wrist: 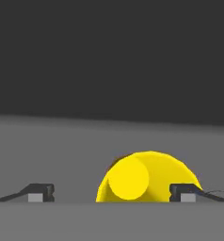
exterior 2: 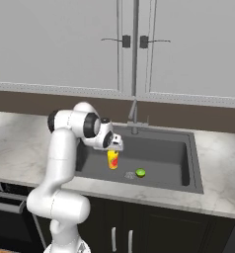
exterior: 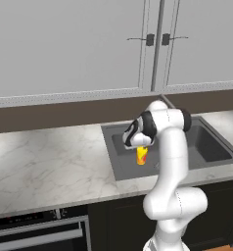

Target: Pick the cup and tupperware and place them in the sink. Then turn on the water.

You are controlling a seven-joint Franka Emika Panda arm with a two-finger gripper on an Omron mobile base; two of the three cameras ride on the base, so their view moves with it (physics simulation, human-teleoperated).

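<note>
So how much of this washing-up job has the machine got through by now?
Nearly done: the cup is inside the sink, just below the gripper, whose jaws stand apart around it, so it looks just released. In hand: letting go of that cup. Left: the faucet runs no water yet. The tupperware, a small green object, lies on the sink floor.

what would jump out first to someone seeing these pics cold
The bright yellow cup with its red-orange patch, upright inside the dark grey sink, right under the end effector. The hand view shows the jaws spread wide, the cup between them but nearer one tip. Next, the white arm bent over the basin, and a small green round object on the sink floor beside the cup.
</note>
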